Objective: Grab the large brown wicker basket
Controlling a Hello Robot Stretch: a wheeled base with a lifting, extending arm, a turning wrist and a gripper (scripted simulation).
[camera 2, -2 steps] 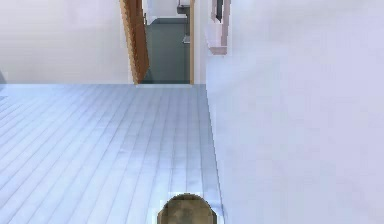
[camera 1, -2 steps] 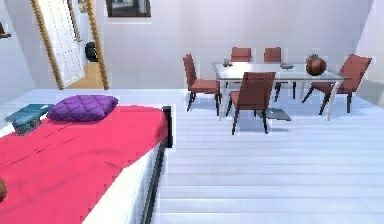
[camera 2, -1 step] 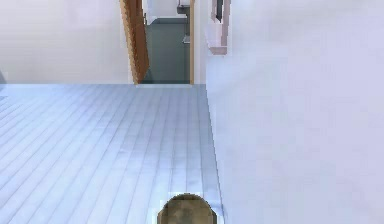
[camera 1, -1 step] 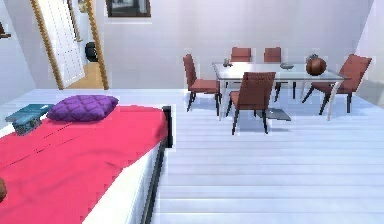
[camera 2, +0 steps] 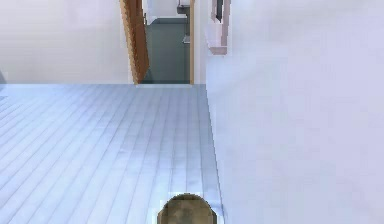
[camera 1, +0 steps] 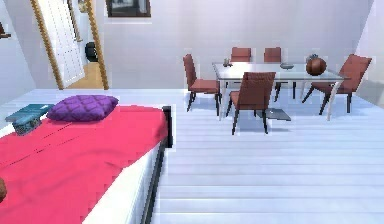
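Observation:
A round brown thing [camera 2: 188, 211] with a pale rim sits on the floor at the bottom edge of the arm side view, close to the white wall [camera 2: 300, 120]. Its shape fits a basket seen from above, but I cannot tell its weave. In the forward view a round dark brown vessel [camera 1: 316, 65] stands on the right end of the dining table [camera 1: 268, 72].
A bed with a pink cover [camera 1: 80, 150] and a purple pillow [camera 1: 83, 107] takes the forward view's lower left. Red-brown chairs [camera 1: 252, 95] ring the table. A doorway [camera 1: 72, 45] lies at the back left. Pale plank floor [camera 2: 100, 150] runs to another wood-framed doorway [camera 2: 165, 45].

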